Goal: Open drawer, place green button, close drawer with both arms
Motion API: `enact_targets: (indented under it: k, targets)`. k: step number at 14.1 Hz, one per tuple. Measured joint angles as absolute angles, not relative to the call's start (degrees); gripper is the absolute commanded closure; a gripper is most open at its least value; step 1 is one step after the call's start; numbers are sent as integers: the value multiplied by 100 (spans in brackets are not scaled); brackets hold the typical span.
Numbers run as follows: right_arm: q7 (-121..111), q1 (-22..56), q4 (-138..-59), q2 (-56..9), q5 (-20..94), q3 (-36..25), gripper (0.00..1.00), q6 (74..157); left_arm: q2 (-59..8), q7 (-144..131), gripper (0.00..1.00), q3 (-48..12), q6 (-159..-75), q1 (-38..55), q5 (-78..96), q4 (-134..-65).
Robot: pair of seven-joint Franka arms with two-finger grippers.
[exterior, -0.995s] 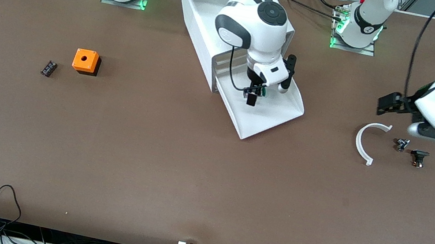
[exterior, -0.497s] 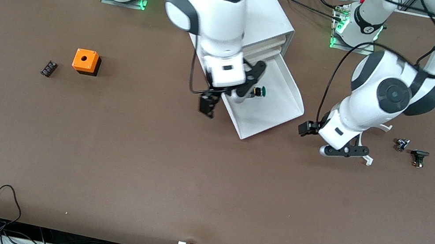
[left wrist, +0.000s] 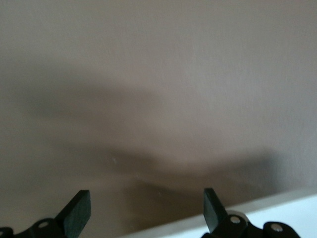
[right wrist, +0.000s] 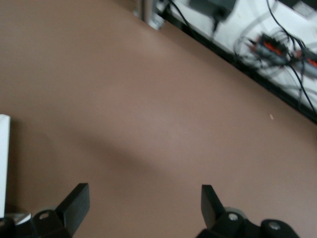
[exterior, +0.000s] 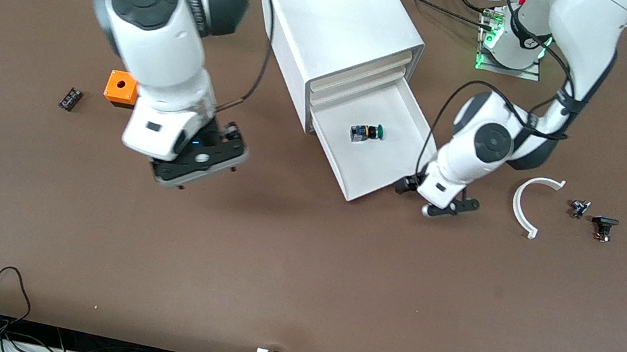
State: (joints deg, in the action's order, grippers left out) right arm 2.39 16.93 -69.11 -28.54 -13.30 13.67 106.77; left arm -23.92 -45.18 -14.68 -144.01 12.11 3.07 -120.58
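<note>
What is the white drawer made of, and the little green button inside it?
The drawer looks like smooth matte white plastic: thin, even walls with a curved lip. The button seems plastic too, with a shiny green cap and a black, blue and yellow body.

The button (exterior: 367,132) lies in the drawer (exterior: 376,168), pulled out of the cabinet (exterior: 335,18).

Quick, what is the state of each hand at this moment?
Left hand: open, holding nothing, beside the front corner of the open drawer.
Right hand: open, holding nothing, over bare table.
</note>
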Motion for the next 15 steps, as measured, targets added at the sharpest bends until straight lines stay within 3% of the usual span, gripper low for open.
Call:
enact_targets:
  k: [4, 7, 11, 15]
  targets:
    - [1815, 1640, -7038, -2578, -1194, 683, 0, 9587, -2349, -4716, 0, -1524, -14395, 1403, 307, -12148]
    - [2386, 1137, -7207, -2334, -1193, 563, 0, 8977, -2228, -4715, 0, -1910, -14367, 1400, 307, -12417]
    - [2292, 58, -7579, -1839, -1052, 599, 0, 8896, -2093, -4721, 0, -2581, -13943, 1445, 307, -12625]
    - [1271, -411, -8076, -1401, -793, 251, 0, 8952, -2041, -4709, 0, -2709, -13672, 1439, 307, -12628]
